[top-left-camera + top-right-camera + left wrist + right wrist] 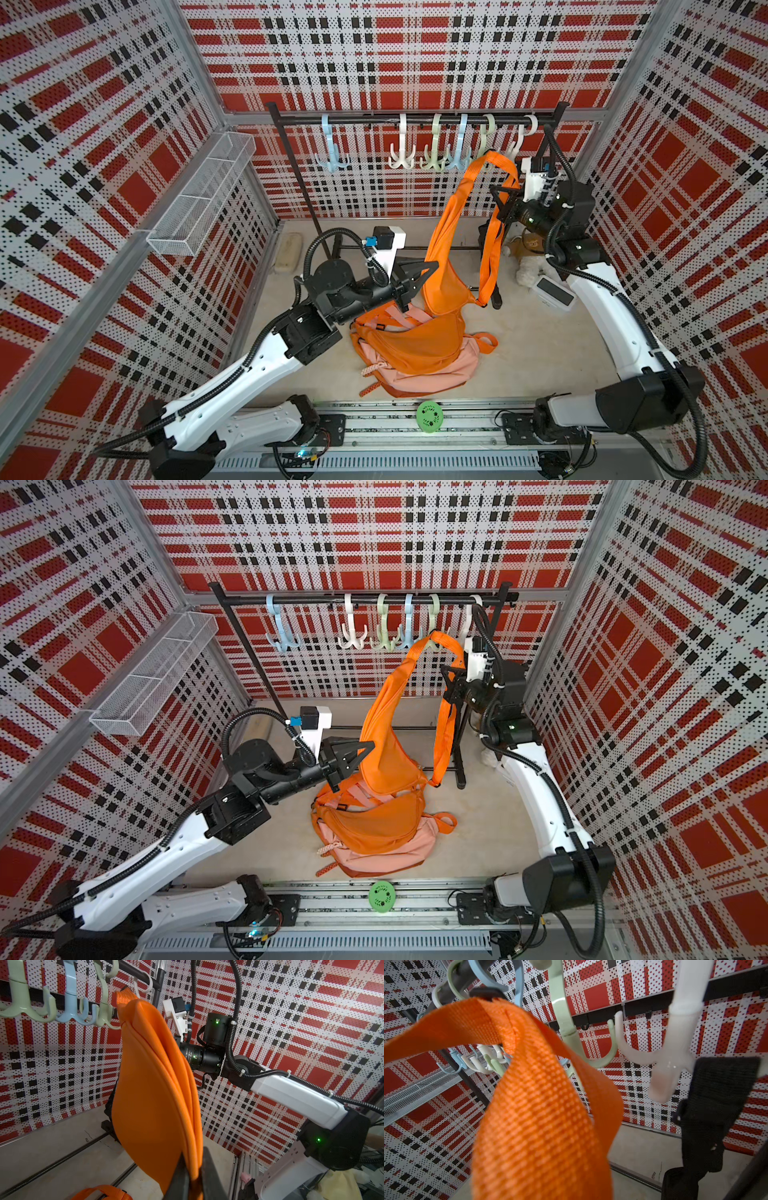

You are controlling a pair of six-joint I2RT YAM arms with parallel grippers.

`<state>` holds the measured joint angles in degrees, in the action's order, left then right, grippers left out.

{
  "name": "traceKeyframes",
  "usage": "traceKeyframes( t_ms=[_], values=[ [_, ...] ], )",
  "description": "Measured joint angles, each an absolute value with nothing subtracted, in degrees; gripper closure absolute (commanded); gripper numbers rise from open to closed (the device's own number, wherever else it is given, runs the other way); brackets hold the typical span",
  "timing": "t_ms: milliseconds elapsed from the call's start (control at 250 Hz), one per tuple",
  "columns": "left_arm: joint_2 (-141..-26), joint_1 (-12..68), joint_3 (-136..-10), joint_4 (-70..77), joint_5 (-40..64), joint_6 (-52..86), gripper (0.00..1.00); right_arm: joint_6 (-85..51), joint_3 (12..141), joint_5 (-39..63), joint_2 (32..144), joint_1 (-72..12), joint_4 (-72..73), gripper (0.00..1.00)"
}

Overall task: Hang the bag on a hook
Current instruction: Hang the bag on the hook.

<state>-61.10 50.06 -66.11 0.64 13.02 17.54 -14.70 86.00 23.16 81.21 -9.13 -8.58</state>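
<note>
Item: orange bag (pixel 446 257), sling type, with webbing strap (pixel 539 1115). Location: raised off the surface (pixel 540 353) and hanging below the rail (pixel 374 120) toward its right end, between the two arms. Strap: it peaks at prong level of a green hook (pixel 484 141), with one run falling to the bag body and the other to the right arm. This shape suggests it is draped over a prong, but no view shows whether it is fully seated. Left gripper (pixel 428 269): jaws pressed together on the edge of the bag body, with a fold of orange fabric pinched between them in the left wrist view. Right gripper (pixel 500 197): jaws closed, and in both top views the strap runs through them just below the peak. The right wrist view is filled by webbing and does not show the jaws themselves. Adjacent stock: a white hook (pixel 525 133) just beside the green one, carrying a black strap, and further hooks along the rail that appear to carry nothing. Below lies an orange and pink backpack (pixel 436 370), not held. Step in hand, by judgement: placing the strap loop onto the hook, late in the task, with both arms bearing part of the load. Next move calls for settling the loop down behind the prong tip. The right jaws should then part while the left eases the body down, so that the weight passes to the hook without swinging. Both arms should draw back clear of the neighbouring prongs and the loose run of strap.
</note>
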Motion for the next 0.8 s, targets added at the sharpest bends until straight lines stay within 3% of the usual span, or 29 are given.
traceKeyframes(
  t_ms=[800],
  values=[
    [-67.26,50.78,-67.59,2.17,13.65,19.25,1.0,-16.14,93.45,32.1,92.68,-7.62,-11.07,1.0]
  ],
)
